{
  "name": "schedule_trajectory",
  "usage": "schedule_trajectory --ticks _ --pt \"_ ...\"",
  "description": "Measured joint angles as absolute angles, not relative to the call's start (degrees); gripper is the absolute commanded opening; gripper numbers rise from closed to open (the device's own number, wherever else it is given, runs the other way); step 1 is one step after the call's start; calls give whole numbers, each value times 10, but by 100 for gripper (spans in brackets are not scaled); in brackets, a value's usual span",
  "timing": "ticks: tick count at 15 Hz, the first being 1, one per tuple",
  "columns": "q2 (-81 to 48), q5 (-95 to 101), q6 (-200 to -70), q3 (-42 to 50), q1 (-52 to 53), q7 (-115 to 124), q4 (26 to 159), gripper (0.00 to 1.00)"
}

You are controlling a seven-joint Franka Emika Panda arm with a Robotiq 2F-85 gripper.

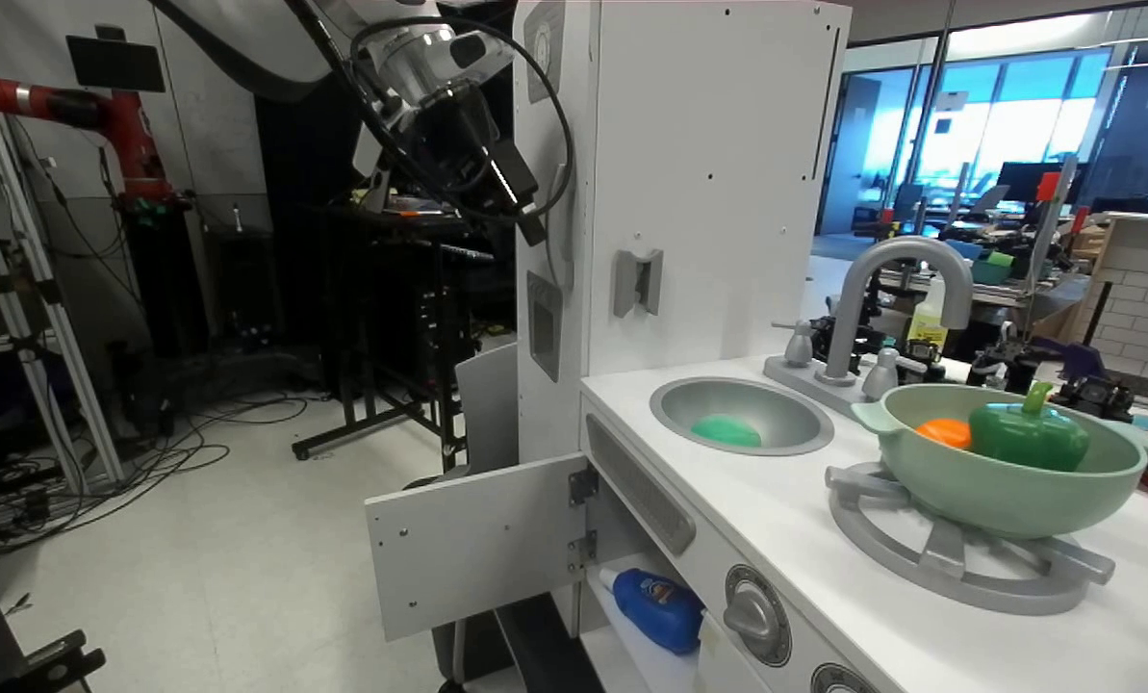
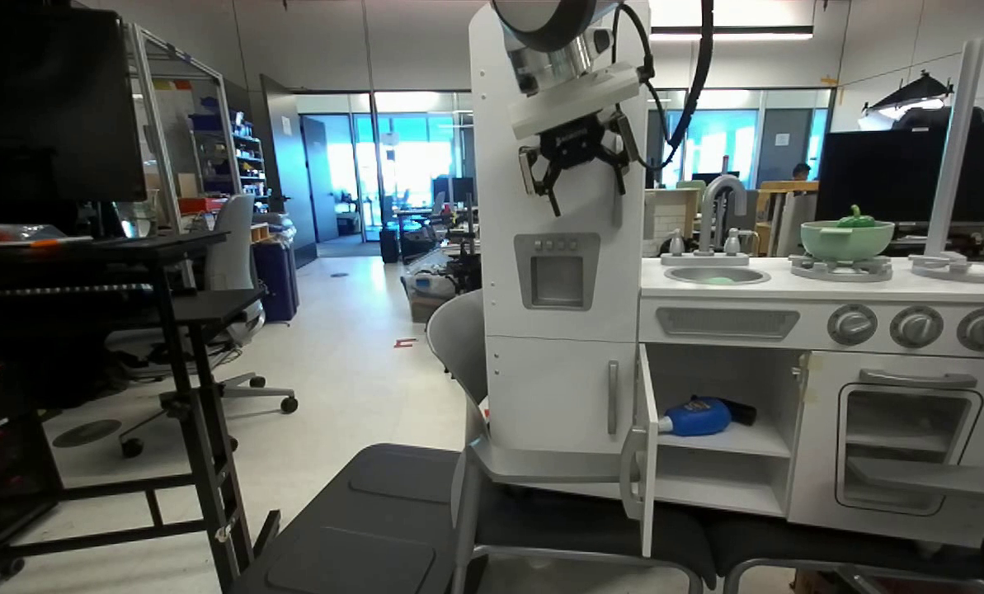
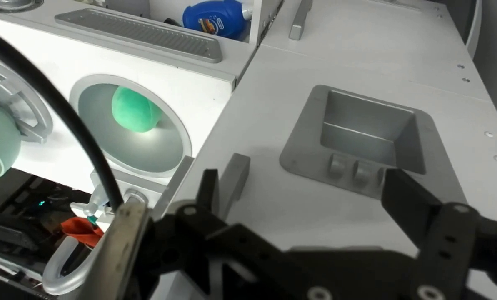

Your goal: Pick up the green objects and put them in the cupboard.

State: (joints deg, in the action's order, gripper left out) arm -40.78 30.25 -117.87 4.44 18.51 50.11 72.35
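Note:
A green object, smooth and rounded, lies in the grey sink; both exterior views show it too. Another, a green toy pepper, rests in the pale green bowl on the stove ring and pokes above the bowl's rim in an exterior view. Below the sink is the white cupboard, its hinged door swung wide and its inner shelf showing. High in front of the tall white cabinet, above its grey dispenser panel, my gripper hangs open. In the wrist view nothing sits between its fingers.
A blue bottle lies on the cupboard shelf beside a dark thing. An orange piece shares the bowl. The grey faucet rises behind the sink. Beside the sink stands the tall cabinet, a vertical grey handle on its lower door.

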Motion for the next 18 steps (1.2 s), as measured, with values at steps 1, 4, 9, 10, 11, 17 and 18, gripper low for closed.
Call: schedule_trajectory --ticks 1,4,9,10,11,17,18 --pt "-408 303 -1176 46 187 494 723 100" --pt "-409 306 -1162 53 188 473 719 100" --pt "-409 323 -1158 74 187 455 712 100" --pt "-409 325 -1159 77 186 454 712 100" --pt "-409 327 -1159 80 186 453 712 75" --pt "-404 336 -1157 87 184 452 711 37" --pt "-402 336 -1156 88 184 449 712 34"
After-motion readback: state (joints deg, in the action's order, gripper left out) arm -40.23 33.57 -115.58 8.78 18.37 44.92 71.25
